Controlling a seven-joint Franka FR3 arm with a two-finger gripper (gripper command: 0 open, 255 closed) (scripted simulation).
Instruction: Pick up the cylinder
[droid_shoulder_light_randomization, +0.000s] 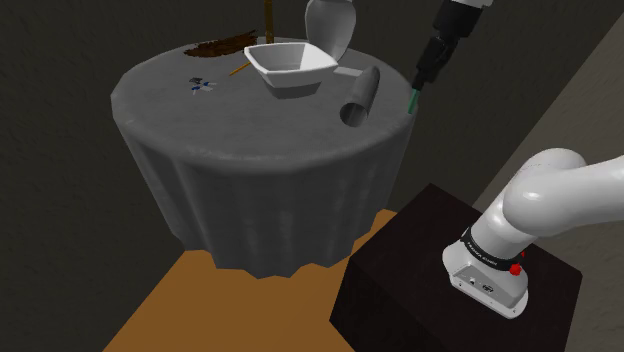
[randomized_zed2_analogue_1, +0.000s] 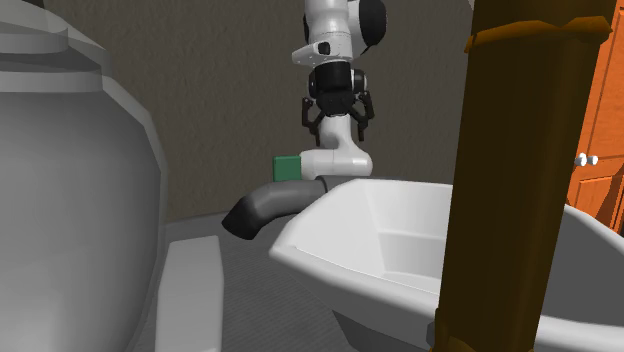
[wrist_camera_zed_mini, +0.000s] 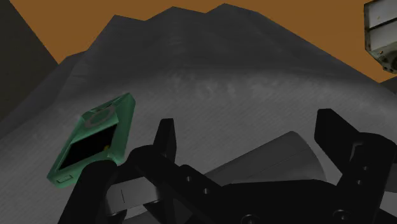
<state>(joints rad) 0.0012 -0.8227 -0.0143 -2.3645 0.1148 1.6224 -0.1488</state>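
The cylinder (droid_shoulder_light_randomization: 360, 98) is a dark grey tube lying on its side near the round table's edge, at the shoulder view's right. In the second exterior view the cylinder (randomized_zed2_analogue_1: 265, 205) pokes out from behind the white bowl. My black gripper (droid_shoulder_light_randomization: 419, 84) hangs just above the table's rim, a little right of the cylinder and over a green device (droid_shoulder_light_randomization: 413, 101). In the wrist view the gripper (wrist_camera_zed_mini: 248, 127) is open; its fingers (wrist_camera_zed_mini: 163, 137) stand wide apart and touch nothing. The cylinder (wrist_camera_zed_mini: 286, 162) lies below them, apart from both. From across the table the gripper (randomized_zed2_analogue_1: 340, 127) hovers above the cylinder's far end.
A white square bowl (droid_shoulder_light_randomization: 291, 66) stands mid-table beside the cylinder. The green handheld device (wrist_camera_zed_mini: 95, 145) stands upright by the rim. A grey vase (randomized_zed2_analogue_1: 70, 200) and a wooden post (randomized_zed2_analogue_1: 520, 170) stand at the table's far side. The grey tablecloth (droid_shoulder_light_randomization: 260, 190) hangs to an orange floor (droid_shoulder_light_randomization: 200, 310).
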